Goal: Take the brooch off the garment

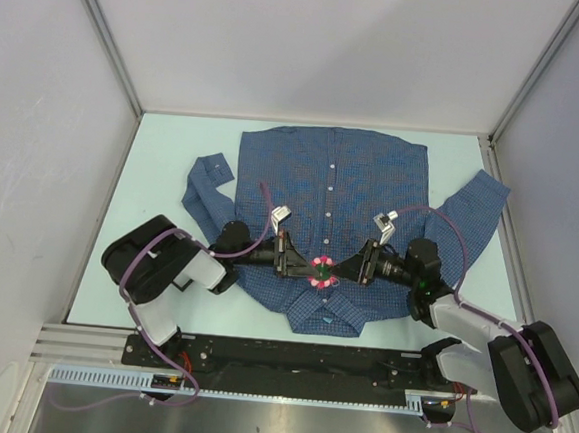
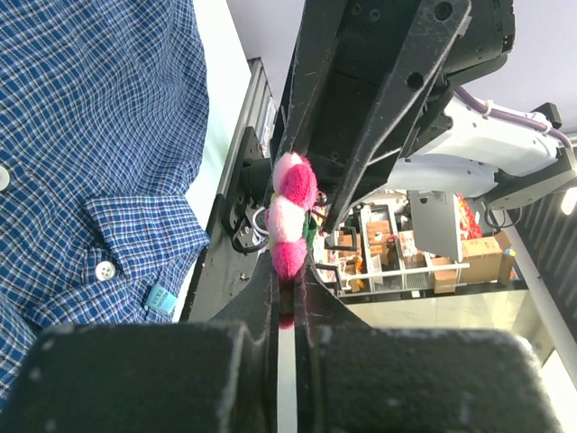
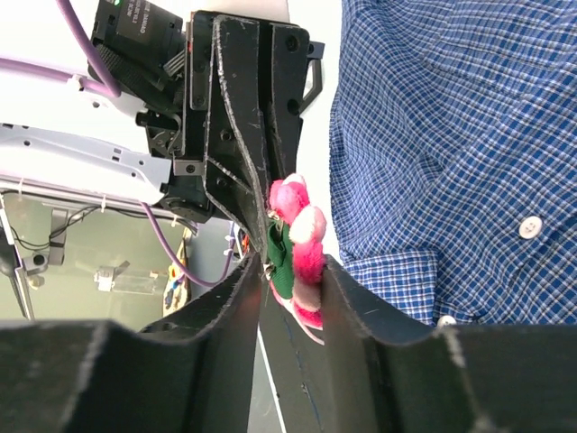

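So the brooch (image 2: 290, 212) is held up between the two grippers, over the collar end of the shirt (image 1: 333, 170), near the edge closest to the arm bases. Fuzzy pink and red petals can be seen on one face and a green backing on the other. In both wrist views it looks lifted clear of the fabric, with no cloth seen clinging to it, though the pin itself can't be made out.

The left gripper (image 2: 287, 290) is pinched down to a thin slit, with the edge of a petal caught in it. The right gripper (image 3: 293, 280) has come in from the opposite side with a wider gap. That gap is filled by the brooch, with the fingers still open around it. So it's gripped only by the left gripper, tips nearly meeting.

The shirt is spread flat, front up, on the pale table (image 1: 163, 166), sleeves out to either side. A white button (image 2: 106, 270) and a small blue tag (image 2: 160, 299) are visible by the collar.
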Controlling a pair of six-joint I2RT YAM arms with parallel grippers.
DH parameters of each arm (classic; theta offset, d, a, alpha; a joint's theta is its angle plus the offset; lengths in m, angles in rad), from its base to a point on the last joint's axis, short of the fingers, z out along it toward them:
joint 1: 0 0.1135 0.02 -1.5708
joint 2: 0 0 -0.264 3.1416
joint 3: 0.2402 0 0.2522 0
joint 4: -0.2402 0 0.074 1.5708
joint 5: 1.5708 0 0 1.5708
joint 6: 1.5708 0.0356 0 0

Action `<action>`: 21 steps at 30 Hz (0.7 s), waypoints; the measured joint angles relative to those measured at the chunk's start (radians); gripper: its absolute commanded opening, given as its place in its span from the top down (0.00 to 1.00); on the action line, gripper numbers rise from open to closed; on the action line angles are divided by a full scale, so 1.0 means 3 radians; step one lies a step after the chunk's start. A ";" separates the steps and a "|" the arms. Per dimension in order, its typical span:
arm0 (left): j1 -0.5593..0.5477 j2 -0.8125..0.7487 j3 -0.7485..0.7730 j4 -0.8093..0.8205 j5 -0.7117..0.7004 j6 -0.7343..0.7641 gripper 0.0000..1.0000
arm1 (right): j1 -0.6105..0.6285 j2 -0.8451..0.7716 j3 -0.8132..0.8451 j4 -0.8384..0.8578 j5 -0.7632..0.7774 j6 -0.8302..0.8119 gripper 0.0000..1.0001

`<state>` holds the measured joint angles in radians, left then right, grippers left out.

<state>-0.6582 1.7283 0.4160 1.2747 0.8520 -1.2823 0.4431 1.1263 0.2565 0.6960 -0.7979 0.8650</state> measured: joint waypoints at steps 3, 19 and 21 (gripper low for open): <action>0.0000 0.0019 0.0000 0.0010 0.0001 -0.0018 1.00 | 0.0000 0.0053 0.0000 0.0037 -0.0009 0.0024 0.66; -0.0017 0.0020 -0.0001 0.0014 0.0056 -0.0065 1.00 | 0.0126 0.0228 0.0000 0.0203 0.0023 0.0076 0.76; -0.0014 0.0020 -0.0004 0.0014 0.0057 -0.0065 1.00 | 0.0126 0.0242 0.0000 0.0219 0.0023 0.0084 0.79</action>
<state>-0.6624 1.7344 0.4149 1.2789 0.8692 -1.3018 0.4808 1.1988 0.2565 0.7616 -0.7910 0.8902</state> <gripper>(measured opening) 0.028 0.261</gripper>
